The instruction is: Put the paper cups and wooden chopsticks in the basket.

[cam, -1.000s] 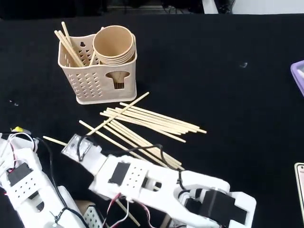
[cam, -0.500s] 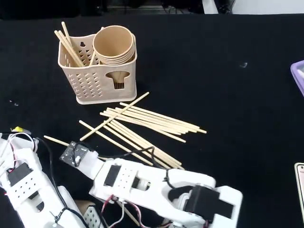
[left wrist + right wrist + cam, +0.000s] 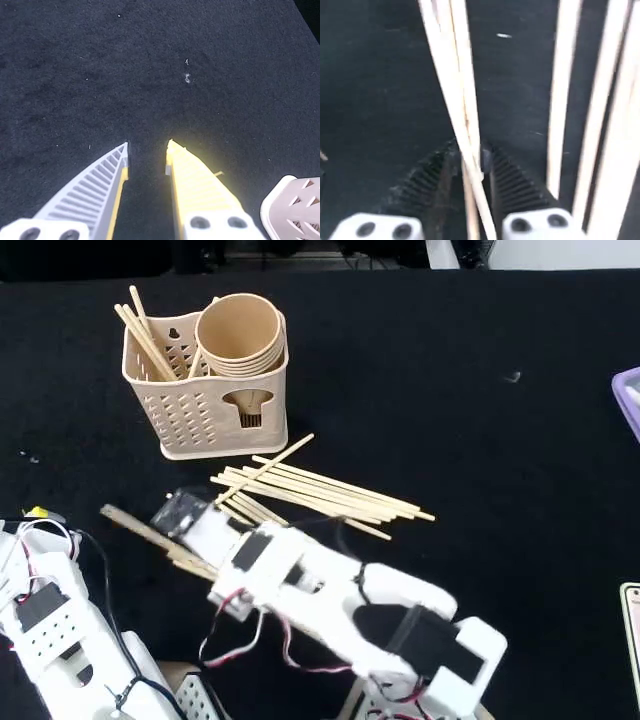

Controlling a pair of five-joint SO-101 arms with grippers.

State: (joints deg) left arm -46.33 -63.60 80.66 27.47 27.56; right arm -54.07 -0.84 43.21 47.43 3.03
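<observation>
High view: the basket (image 3: pixel 205 410) is standing on the black surface (image 3: pixel 480 440). It is holding a stack of paper cups (image 3: pixel 240 335) in one compartment, with several wooden chopsticks (image 3: pixel 140 335) leaning in the other. The loose chopsticks (image 3: pixel 330 498) are lying fanned just in front of the basket, on the arms' side. The right claw (image 3: pixel 185 515) is sitting at the end of that pile, in front of the basket.

Right wrist view: the right claw (image 3: pixel 470 147) is pinching the held chopsticks (image 3: pixel 455 90), about two sticks.

Left wrist view: the left claw (image 3: pixel 146 150) is hanging over bare surface with its jaws narrowly apart, gripping nothing.
</observation>
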